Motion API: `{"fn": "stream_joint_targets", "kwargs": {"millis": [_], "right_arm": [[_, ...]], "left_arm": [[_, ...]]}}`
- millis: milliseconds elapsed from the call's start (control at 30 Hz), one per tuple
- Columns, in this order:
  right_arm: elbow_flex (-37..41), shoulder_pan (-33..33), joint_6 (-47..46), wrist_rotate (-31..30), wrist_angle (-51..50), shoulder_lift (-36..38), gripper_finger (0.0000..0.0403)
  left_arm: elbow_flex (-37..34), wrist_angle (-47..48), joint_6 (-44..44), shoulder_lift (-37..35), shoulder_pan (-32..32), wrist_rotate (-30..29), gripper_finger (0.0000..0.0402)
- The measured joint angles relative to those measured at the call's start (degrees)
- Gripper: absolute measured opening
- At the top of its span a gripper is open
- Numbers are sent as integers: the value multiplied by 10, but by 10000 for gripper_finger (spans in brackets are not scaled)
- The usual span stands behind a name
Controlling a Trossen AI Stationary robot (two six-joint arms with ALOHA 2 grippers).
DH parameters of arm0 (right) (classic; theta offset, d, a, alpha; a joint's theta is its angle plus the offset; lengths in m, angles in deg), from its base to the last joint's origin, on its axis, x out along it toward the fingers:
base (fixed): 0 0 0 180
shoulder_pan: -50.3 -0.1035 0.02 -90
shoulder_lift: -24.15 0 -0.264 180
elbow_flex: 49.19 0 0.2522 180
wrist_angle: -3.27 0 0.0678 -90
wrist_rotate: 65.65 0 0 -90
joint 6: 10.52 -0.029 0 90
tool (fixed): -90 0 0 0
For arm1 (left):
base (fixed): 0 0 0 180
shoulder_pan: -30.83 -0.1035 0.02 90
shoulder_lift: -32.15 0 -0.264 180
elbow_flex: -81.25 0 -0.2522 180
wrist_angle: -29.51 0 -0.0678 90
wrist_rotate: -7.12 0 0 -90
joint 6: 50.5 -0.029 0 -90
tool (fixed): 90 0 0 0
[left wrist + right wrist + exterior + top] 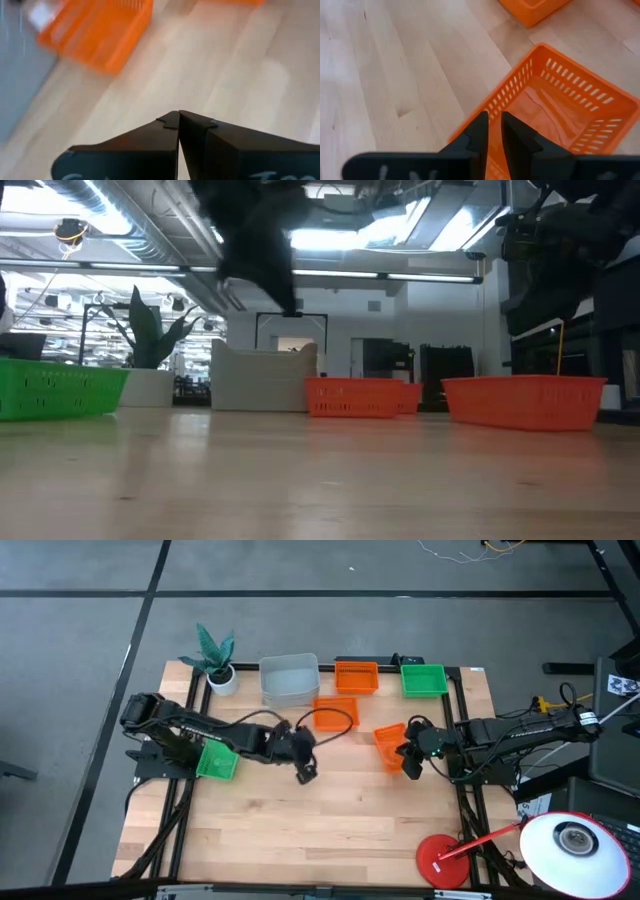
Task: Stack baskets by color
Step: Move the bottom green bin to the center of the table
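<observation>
The right gripper [491,131] hovers above an orange basket [390,745] that sits on the table, while the left gripper [178,125], its fingers pressed together, holds nothing, with another orange basket [334,718] just ahead.

I see the worktop [300,820] as pale wood planks with a smooth finish and a soft sheen, the grain lines clear. The orange basket [560,100] under the right gripper [492,131] looks like thin plastic, slightly glossy, with slotted walls. The green basket [55,390] beside the plant pot [222,678] is the same perforated plastic. The grey basket [290,678] looks matt and cloudy. My gripper parts appear as dark matt plastic. The lamp base [440,860] is glossy red.
</observation>
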Motion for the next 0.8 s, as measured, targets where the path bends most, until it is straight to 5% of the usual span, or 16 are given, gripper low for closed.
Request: {"fn": "stream_joint_targets", "kwargs": {"millis": [200,400,600,800], "right_arm": [[0,0,13,0,3,0,53],[0,0,11,-4,4,0,53],[0,0,12,-9,4,0,53],[0,0,14,-2,4,0,53]], "left_arm": [[-1,276,184,-19,11,9,0],[-8,546,390,-21,14,102,0],[-95,549,487,-20,14,188,0],[-222,352,516,-30,5,203,0]]}}
